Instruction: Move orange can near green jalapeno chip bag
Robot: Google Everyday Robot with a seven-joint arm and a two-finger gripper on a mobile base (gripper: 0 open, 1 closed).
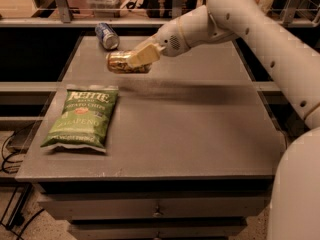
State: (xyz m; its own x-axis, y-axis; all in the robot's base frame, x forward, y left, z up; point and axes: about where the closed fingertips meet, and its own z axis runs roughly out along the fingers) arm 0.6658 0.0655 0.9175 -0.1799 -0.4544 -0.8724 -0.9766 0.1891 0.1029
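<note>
The orange can (119,62) lies sideways in my gripper (136,60), held above the back left part of the grey table (190,129). The gripper's pale fingers (142,55) are opening across the can's body. The white arm reaches in from the upper right. The green jalapeno chip bag (82,118) lies flat on the table's left side, in front of and a little left of the can, apart from it.
A blue can (106,35) lies on its side at the table's back left corner, just behind the gripper. The table has drawers at its front edge (155,211). Shelving and cables run along the back and left.
</note>
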